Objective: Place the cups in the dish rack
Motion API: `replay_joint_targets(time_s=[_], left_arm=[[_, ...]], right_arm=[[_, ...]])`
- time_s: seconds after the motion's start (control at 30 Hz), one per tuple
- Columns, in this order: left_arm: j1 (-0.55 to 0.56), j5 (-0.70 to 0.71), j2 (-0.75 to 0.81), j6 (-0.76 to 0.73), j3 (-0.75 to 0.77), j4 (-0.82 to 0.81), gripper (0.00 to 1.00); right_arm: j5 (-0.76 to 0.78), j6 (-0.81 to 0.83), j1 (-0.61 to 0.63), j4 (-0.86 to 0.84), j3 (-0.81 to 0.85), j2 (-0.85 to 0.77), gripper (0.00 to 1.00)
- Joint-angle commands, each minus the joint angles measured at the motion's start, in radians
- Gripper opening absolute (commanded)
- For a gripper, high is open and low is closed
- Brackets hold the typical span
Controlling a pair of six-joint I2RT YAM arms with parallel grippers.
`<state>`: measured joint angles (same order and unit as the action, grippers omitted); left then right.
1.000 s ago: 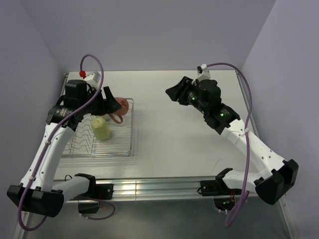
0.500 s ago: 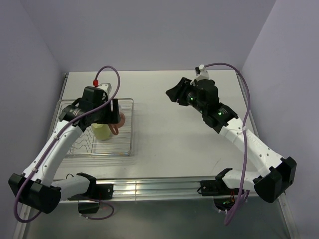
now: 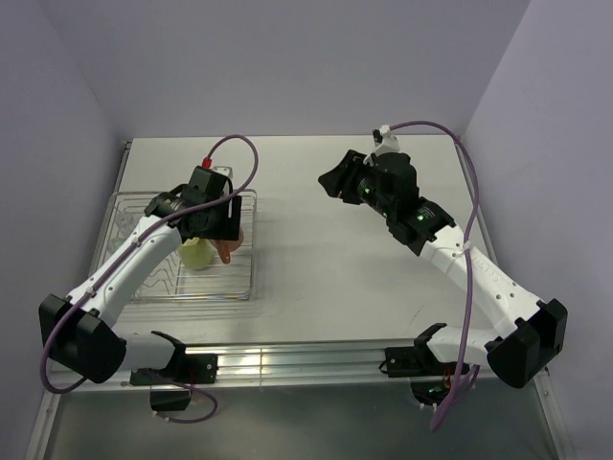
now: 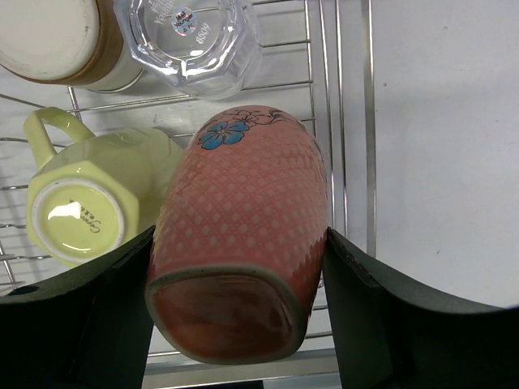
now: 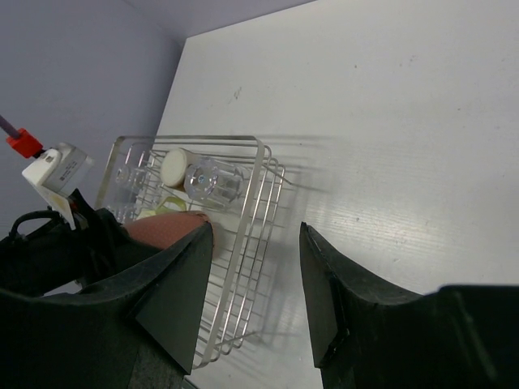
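Your left gripper [image 4: 239, 235] is clamped on the salmon-orange mug [image 4: 251, 186], with one finger on each side. The mug is over the right side of the dish rack [image 4: 371, 121], close to the edge wire. Its bottom faces the wrist camera and its mouth points away, down toward the wires. I cannot tell if it touches the wires yet.

I think your job now is to set it down. Go down slowly and straight. Put the mug inside the edge wire, not on top of it, or it may tip out onto the counter [image 5: 389, 121]. Mind the yellow-green mug [image 4: 89, 203] just beside it on the left, and don't bump it. Let go only when the mug sits steady.

The salmon mug is tall, with small diamond bumps all over and a blue flower near its mouth. Its bottom has soft, rounded corners.

A little farther in the rack, the yellow-green mug stands upside down. Past it are a clear glass [image 4: 190, 40] and a brown-and-cream cup [image 4: 57, 36].

Far off, your right gripper [image 5: 255, 243] hangs over the counter. Its fingers are apart and hold nothing.
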<state>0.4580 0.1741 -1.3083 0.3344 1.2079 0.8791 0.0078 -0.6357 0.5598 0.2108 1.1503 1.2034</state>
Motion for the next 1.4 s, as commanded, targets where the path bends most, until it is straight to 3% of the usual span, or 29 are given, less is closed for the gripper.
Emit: replay_joint_targets(time_s=[0.0, 0.9, 1.1, 1.37], left_arm=[[0.018, 0.042, -0.017, -0.002, 0.005, -0.071, 0.0], [0.057, 0.116, -0.187, 0.025, -0.076, -0.152, 0.0], [0.057, 0.117, -0.19, 0.023, -0.076, -0.152, 0.11], [0.057, 0.122, -0.197, 0.029, -0.076, -0.146, 0.42]], right_arm=[[0.02, 0.019, -0.009, -0.022, -0.012, 0.004, 0.54], [0.012, 0.028, -0.044, -0.031, -0.052, -0.024, 0.54], [0.009, 0.028, -0.046, -0.033, -0.054, -0.024, 0.54], [0.008, 0.025, -0.046, -0.034, -0.052, -0.021, 0.54]])
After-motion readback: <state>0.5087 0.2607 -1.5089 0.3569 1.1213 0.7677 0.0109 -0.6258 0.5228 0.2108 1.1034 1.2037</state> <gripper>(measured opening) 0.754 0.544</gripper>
